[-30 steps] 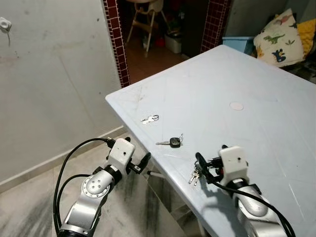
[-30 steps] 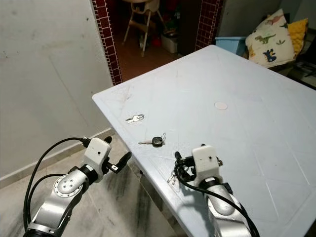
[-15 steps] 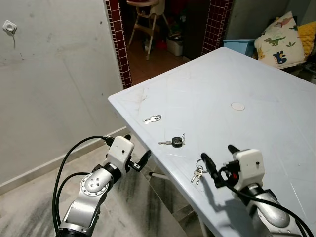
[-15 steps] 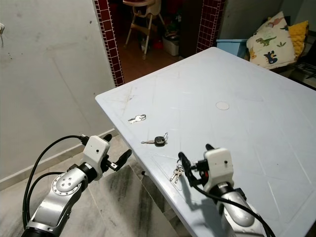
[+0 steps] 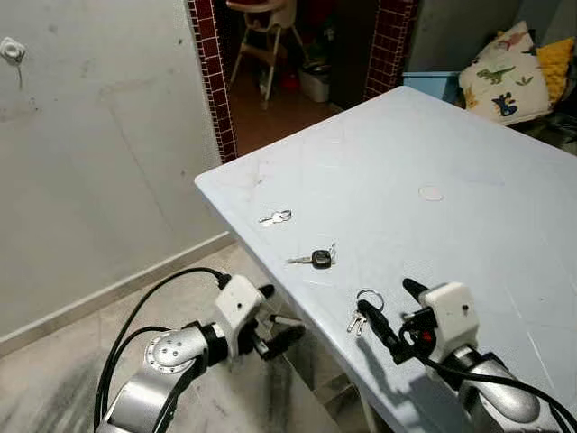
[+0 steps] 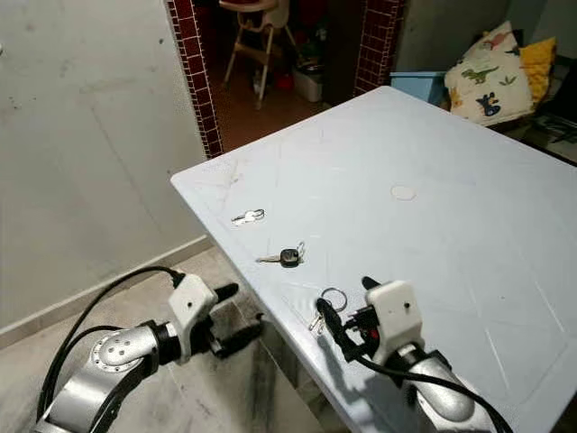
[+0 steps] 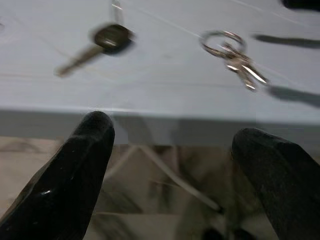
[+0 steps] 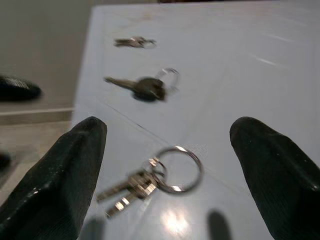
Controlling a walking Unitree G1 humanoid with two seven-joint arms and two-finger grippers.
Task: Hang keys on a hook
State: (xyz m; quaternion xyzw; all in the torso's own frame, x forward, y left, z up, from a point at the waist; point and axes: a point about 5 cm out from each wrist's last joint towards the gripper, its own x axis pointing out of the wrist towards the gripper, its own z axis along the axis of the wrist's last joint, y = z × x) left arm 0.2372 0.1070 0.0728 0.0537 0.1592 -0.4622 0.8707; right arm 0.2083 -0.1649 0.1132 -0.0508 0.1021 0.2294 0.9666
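Pale blue plastic table [image 5: 469,162] carries three sets of keys near its front corner: a small silver pair [image 5: 275,217] farthest toward the corner, a black-headed key [image 5: 314,260] in the middle, and a bunch on a ring [image 5: 363,309] closest to the robot, lying flat on the top just in front of the right gripper [image 5: 389,313]. That gripper's fingers are spread wide, one on each side of the bunch and not touching it. The left gripper [image 5: 275,316] hangs beside the table edge over the floor, at about the height of the top, its fingers also apart and holding nothing; its wrist view looks across the rim at the black key and the ring. A white hook [image 5: 9,50] sits high on the grey wall [image 5: 99,153] well to the left, far from all the keys. Beyond the table are a tiled doorway [image 5: 212,72] with a high chair [image 5: 261,36] inside, a blue box [image 5: 431,81] and a dinosaur pillow [image 5: 500,77]. A second ago the right gripper was right over the bunch, close against it; half a second ago it had drawn back with the fingers parting, and now the bunch lies free with its ring fully visible. The left gripper has swung along beside the table's edge.
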